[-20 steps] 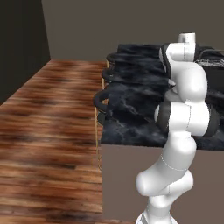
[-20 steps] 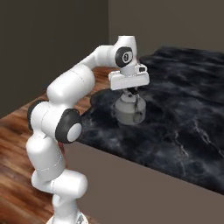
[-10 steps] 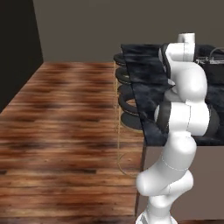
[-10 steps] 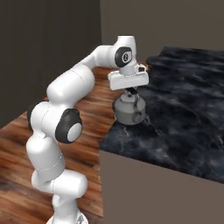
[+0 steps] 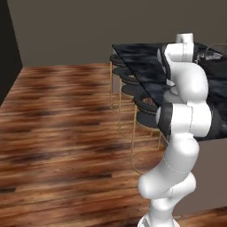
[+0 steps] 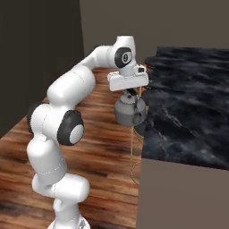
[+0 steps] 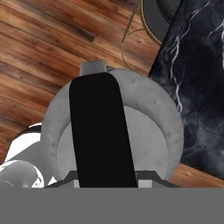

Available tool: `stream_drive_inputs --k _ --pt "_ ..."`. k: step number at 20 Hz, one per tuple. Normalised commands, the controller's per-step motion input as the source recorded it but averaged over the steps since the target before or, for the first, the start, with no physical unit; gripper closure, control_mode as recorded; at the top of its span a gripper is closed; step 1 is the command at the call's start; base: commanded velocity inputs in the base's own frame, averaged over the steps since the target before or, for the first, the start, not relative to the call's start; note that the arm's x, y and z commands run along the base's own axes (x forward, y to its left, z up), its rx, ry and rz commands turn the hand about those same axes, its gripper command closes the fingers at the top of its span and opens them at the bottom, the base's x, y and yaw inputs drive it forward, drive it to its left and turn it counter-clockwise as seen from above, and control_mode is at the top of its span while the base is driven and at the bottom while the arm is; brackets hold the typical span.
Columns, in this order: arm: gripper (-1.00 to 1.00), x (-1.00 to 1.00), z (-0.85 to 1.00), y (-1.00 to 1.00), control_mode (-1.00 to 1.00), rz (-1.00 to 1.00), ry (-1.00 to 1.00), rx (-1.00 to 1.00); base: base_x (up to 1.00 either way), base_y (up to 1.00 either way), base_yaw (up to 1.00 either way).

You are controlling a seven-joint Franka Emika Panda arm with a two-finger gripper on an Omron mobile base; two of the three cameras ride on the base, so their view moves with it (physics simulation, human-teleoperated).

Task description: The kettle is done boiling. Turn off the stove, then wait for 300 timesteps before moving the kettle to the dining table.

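The kettle [image 6: 129, 112], squat and silver-grey, hangs in the air from its dark arched handle [image 7: 100, 127]. My gripper [image 6: 129, 92] is shut on that handle from above. The kettle [image 7: 151, 116] hangs mostly over the wooden floor, just left of the edge of the dining table [image 6: 188, 107]. In the hand view the black, white-veined top of the dining table [image 7: 199, 83] runs down the right side. The same dining table [image 5: 139, 60] lies behind my arm in the left base view. The stove is out of view.
Round dark stools [image 5: 133, 88] on thin gold legs stand in a row along the table's left side; one stool [image 7: 159, 11] lies just beyond the kettle. Wooden floor [image 5: 57, 119] spreads to the left. A dark wall [image 6: 36, 53] stands at left.
The whole picture has shifted, so the base has moved: the table has slid to the right in both base views. The kettle, before over the tabletop, now hangs beside its edge, still held.
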Motion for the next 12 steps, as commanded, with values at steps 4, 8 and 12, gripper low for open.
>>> stream_drive_inputs --k 4,8,12 --pt "1.00 0.00 0.00 0.00 1.00 0.00 0.00 0.00 0.00 0.76 -0.46" --pt "1.00 0.00 0.00 0.00 1.00 0.00 0.00 0.00 0.05 0.70 -0.49" --pt "1.00 0.00 0.00 0.00 1.00 0.00 0.00 0.00 0.13 0.70 -0.48"
